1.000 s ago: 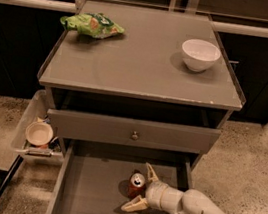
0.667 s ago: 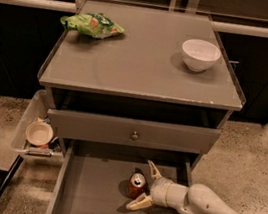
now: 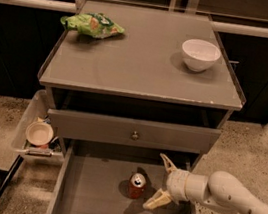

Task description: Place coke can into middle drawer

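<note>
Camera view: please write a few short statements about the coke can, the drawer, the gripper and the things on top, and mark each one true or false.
1. The coke can stands upright on the floor of the middle drawer. True.
2. The gripper is shut on the can. False: its fingers are spread open, and it sits beside the can, on the right side in the picture.
3. The white bowl rests on the cabinet top. True.
4. The green chip bag lies inside the open drawer. False: it lies on the cabinet top, near the far left corner.
</note>
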Robot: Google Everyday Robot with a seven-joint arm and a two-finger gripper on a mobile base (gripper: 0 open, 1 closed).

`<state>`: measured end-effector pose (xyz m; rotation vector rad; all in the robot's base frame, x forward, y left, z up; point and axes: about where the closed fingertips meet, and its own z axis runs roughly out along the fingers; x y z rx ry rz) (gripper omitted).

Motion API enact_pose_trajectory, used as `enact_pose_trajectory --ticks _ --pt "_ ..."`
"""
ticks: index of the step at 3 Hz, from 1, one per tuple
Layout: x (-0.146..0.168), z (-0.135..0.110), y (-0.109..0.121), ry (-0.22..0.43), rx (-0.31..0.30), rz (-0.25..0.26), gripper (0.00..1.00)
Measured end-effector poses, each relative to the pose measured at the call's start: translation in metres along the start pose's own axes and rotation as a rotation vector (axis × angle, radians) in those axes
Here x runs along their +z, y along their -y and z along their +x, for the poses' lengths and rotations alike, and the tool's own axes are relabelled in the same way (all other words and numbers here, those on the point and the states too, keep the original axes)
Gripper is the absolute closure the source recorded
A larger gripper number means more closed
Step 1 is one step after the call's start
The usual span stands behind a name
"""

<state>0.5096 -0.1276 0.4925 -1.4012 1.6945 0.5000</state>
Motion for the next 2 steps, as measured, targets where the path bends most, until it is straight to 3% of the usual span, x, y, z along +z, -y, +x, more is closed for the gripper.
enact_pose_trajectory --ticks 2 --pt "-0.087 -0.041 -0.029 -0.254 -0.138 0.163 0.00"
